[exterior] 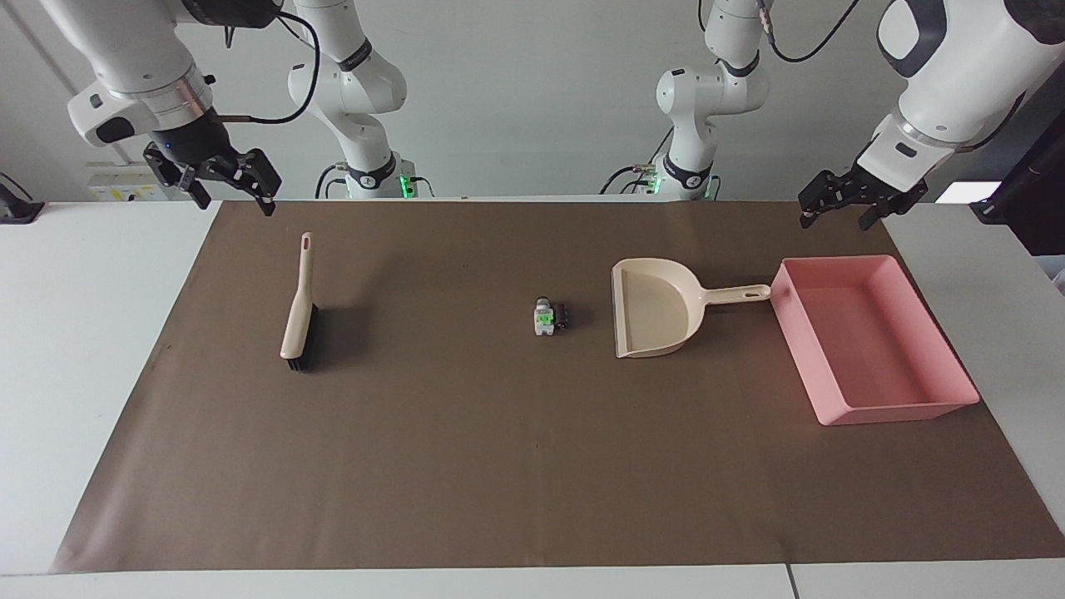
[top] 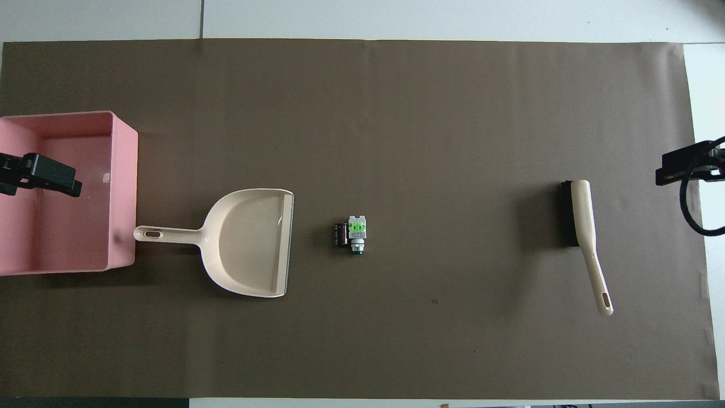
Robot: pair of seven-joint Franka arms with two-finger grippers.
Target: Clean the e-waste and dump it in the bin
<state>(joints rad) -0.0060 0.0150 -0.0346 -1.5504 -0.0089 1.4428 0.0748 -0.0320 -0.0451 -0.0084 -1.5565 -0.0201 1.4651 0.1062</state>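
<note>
The e-waste lies mid-mat: a white-grey piece with a green mark [exterior: 543, 319] [top: 357, 231] touching a small black piece [exterior: 563, 316] [top: 341, 234]. The pink bin [exterior: 899, 412] [top: 123, 192] sits at the left arm's end of the table. My left gripper [exterior: 836, 220] [top: 42, 174] hangs open and holds nothing, high over the bin. At the right arm's end, my right gripper [exterior: 235, 204] [top: 685, 164] is raised over the mat's edge, open and holding nothing. Both arms wait.
A beige dustpan [exterior: 653, 308] [top: 249, 241] lies between the e-waste and the bin, handle toward the bin, mouth toward the e-waste. A beige brush with black bristles [exterior: 298, 312] [top: 583, 226] lies at the right arm's end. A brown mat [exterior: 466, 466] covers the table.
</note>
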